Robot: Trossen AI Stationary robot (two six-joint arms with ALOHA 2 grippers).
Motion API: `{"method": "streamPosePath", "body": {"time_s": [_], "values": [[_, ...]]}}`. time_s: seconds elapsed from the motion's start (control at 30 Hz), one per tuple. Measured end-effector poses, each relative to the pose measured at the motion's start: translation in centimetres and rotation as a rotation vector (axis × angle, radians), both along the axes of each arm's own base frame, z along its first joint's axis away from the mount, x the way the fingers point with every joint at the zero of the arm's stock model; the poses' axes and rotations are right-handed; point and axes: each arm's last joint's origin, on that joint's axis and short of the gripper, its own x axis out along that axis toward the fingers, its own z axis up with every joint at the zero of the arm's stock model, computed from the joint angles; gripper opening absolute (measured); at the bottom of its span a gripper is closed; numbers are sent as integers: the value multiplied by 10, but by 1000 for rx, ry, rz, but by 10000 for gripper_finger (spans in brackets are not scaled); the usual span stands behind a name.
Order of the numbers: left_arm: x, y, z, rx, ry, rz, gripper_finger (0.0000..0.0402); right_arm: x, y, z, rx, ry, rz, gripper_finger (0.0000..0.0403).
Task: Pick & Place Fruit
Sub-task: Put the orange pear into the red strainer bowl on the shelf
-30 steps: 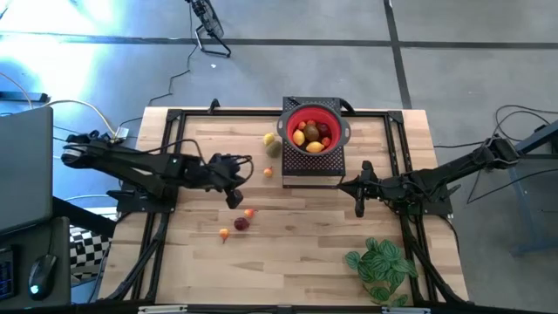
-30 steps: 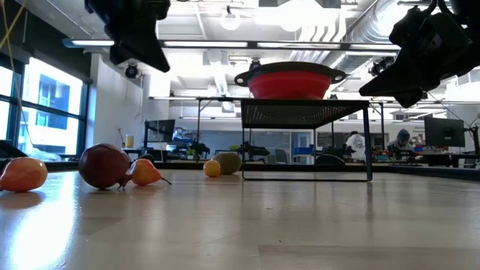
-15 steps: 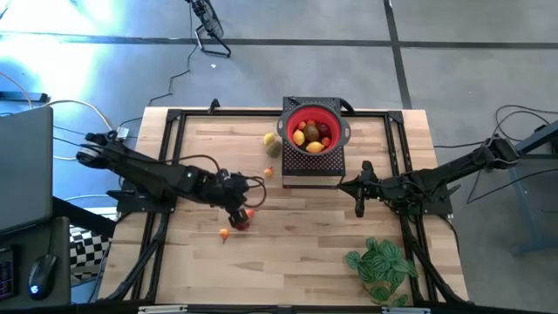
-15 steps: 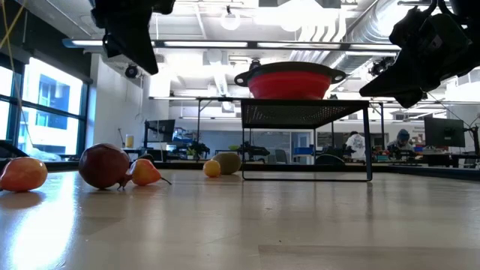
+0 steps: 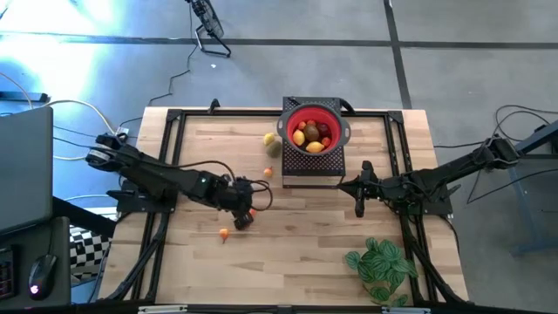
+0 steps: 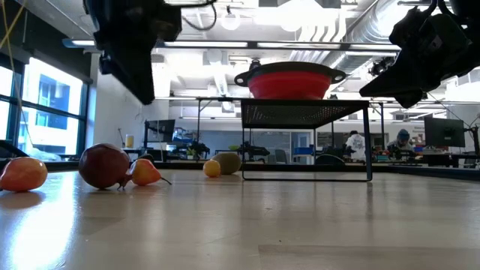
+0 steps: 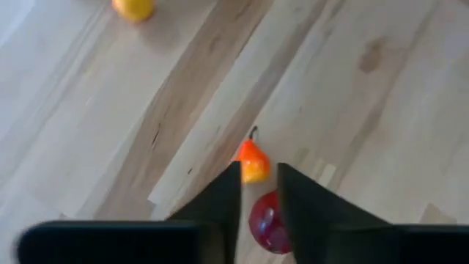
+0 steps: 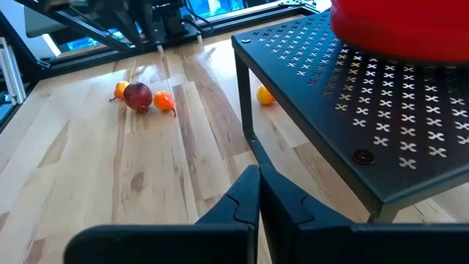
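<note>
My left gripper (image 7: 259, 169) is open and hovers over a dark red fruit (image 7: 265, 220) and an orange pear-shaped fruit (image 7: 253, 163) that lie side by side on the table. In the low view the left gripper (image 6: 139, 90) hangs above the dark red fruit (image 6: 103, 165), clear of it. Another orange fruit (image 5: 224, 233) lies nearer the near edge. A small orange fruit (image 5: 268, 172) and two yellow-green ones (image 5: 272, 144) rest beside the stand. The red bowl (image 5: 314, 131) holds several fruits. My right gripper (image 8: 258, 183) is shut and waits near the stand.
The bowl sits on a black perforated stand (image 5: 312, 170) at the table's far middle. A green leafy plant (image 5: 381, 266) stands at the near right corner. Black frame rails (image 5: 170, 131) run along the table's left, right and far sides. Bare wood lies between the arms.
My left gripper has moved toward the near edge, then come down over the dark red and pear-shaped fruits. The fruits have stayed where they were.
</note>
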Motion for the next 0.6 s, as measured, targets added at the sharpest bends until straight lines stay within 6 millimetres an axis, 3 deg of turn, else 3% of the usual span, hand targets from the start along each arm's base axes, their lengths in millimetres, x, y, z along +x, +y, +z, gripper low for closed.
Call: {"method": "streamPosePath", "body": {"time_s": [0.37,0.6], "values": [[15,-1,-27,-23,87,51,285,0,0,0,-17,4,6,2],[19,-1,-30,-3,71,61,330,0,0,0,-17,4,6,2]]}}
